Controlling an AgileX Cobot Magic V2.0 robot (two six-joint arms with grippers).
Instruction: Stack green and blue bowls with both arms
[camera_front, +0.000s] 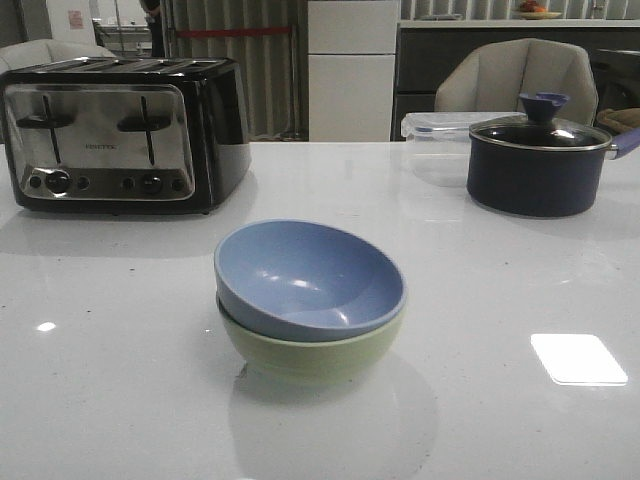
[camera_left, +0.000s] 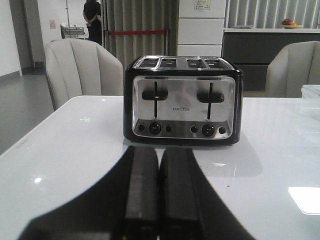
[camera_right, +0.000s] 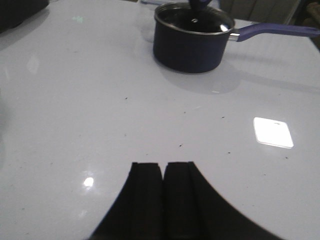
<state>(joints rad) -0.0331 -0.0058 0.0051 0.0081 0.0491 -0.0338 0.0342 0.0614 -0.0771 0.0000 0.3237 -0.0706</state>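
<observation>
The dusty blue bowl (camera_front: 305, 278) sits nested inside the pale green bowl (camera_front: 310, 355) near the middle of the white table (camera_front: 120, 380), slightly tilted. Neither arm shows in the front view. My left gripper (camera_left: 159, 150) is shut and empty, above the table and facing the toaster. My right gripper (camera_right: 163, 166) is shut and empty, above bare table and facing the pot. The bowls do not show in either wrist view.
A black and chrome four-slot toaster (camera_front: 115, 135) stands at the back left; it also shows in the left wrist view (camera_left: 183, 100). A dark lidded pot (camera_front: 540, 160) with a blue handle stands at the back right, also in the right wrist view (camera_right: 192, 40). A clear container (camera_front: 440, 125) lies behind it.
</observation>
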